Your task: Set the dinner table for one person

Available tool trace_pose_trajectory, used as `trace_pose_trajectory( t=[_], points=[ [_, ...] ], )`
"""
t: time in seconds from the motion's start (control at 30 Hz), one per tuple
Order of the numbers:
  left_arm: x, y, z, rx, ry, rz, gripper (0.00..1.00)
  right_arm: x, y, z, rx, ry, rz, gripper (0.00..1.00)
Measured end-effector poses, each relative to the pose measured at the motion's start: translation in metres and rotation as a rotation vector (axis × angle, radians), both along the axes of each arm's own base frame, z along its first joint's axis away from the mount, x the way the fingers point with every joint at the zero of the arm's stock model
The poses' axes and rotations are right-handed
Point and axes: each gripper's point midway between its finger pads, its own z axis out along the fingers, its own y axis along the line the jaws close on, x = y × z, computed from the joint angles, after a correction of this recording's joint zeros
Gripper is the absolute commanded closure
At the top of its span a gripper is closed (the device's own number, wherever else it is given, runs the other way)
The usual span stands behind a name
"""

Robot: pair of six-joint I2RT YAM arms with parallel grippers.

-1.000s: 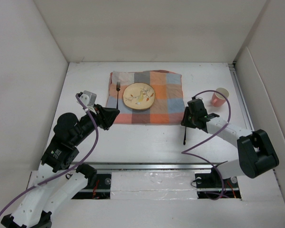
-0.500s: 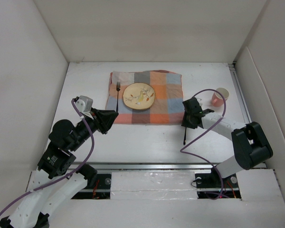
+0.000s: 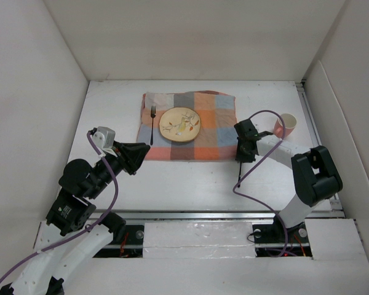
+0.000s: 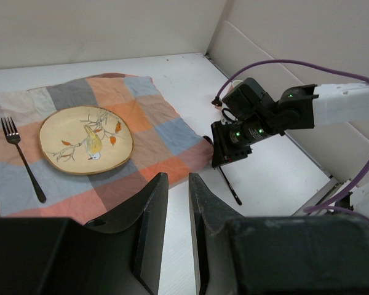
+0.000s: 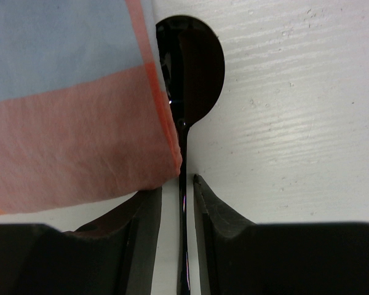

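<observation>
Right now the right jaws are hanging straight over the black spoon, one on each side of its thin handle. They are narrow but not pinching it yet. The spoon is lying on the white table, toward the right edge. Its bowl is pointing at the far edge and hiding partly under the checked mat. Its handle is running toward the near edge. The left jaws are hanging nearer the left edge, narrow and holding nothing, so the right arm is closer.
</observation>
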Motion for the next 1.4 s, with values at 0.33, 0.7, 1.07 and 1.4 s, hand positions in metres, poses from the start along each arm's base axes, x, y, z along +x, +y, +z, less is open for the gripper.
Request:
trace_pose_trajectory(
  t=[0.33,0.7,1.07,1.4],
  points=[
    [-0.004,0.017,0.007,-0.026,-0.046,0.066,0.79,0.003,-0.005,-0.001,0.038,0.062,0.011,1.00],
    [0.002,0.018,0.000,-0.016,-0.029,0.094,0.79,-0.035,-0.031,0.030,0.043,0.029,-0.044,1.00],
    [0.008,0.017,-0.005,-0.003,-0.010,0.105,0.79,0.054,0.013,0.149,0.157,-0.253,0.039,1.00],
    [0.014,0.016,-0.010,0.009,0.008,0.119,0.78,0.156,0.107,0.111,0.200,-0.224,0.214,1.00]
  ],
)
